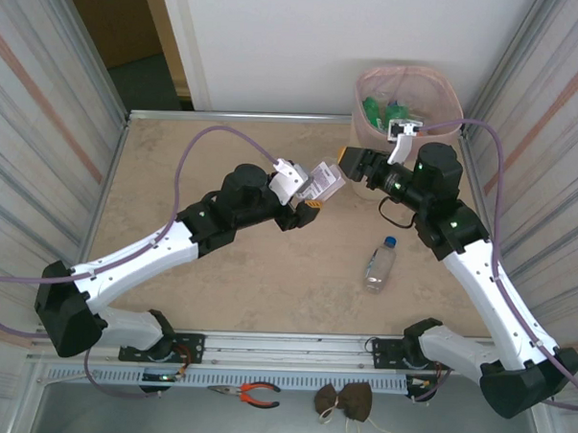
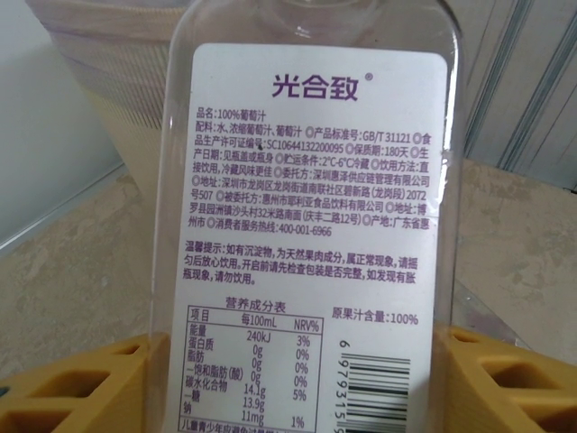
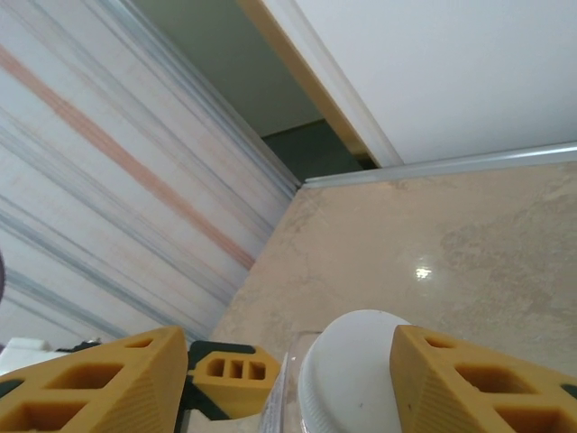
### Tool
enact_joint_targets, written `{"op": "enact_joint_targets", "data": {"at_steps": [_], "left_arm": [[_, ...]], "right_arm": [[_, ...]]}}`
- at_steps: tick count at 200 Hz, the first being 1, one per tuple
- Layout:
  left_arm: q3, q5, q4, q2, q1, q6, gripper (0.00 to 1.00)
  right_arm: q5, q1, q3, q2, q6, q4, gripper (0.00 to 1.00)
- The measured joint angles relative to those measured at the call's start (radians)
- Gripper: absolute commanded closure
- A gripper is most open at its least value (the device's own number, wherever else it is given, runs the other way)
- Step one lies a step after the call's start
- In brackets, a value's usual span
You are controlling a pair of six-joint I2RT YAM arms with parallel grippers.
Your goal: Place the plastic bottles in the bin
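— What's the left gripper (image 1: 316,195) got?
— A flat bottle (image 2: 306,225) with a white label, pinched between its fingers (image 2: 90,388) over the middle of the table (image 1: 219,271).
— And the right gripper (image 1: 352,162)?
— Fingers spread either side of that bottle's white cap (image 3: 352,370).
— Others?
— A blue-capped bottle (image 1: 381,264) lies on the table. Green bottles (image 1: 375,110) sit in the bin (image 1: 446,94), far right corner.

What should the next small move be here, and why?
Probably close the right gripper on the bottle by its white cap: the cap sits between its open fingers while the left gripper holds the bottle in mid-air, and the bin stands on the right arm's side.
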Motion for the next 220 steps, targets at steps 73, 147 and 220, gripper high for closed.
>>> {"op": "enact_joint_targets", "data": {"at_steps": [73,147,220], "left_arm": [[-0.006,0.001,0.03,-0.023,0.0,-0.005,0.48],[-0.008,0.008,0.037,-0.023,0.005,-0.015,0.4],[-0.019,0.023,0.057,-0.026,0.005,-0.018,0.28]], "right_arm": [[0.05,0.004,-0.001,0.024,0.0,-0.016,0.43],[0.04,0.013,-0.014,0.028,0.031,0.034,0.61],[0.023,-0.006,0.019,0.054,0.023,0.018,0.62]]}}
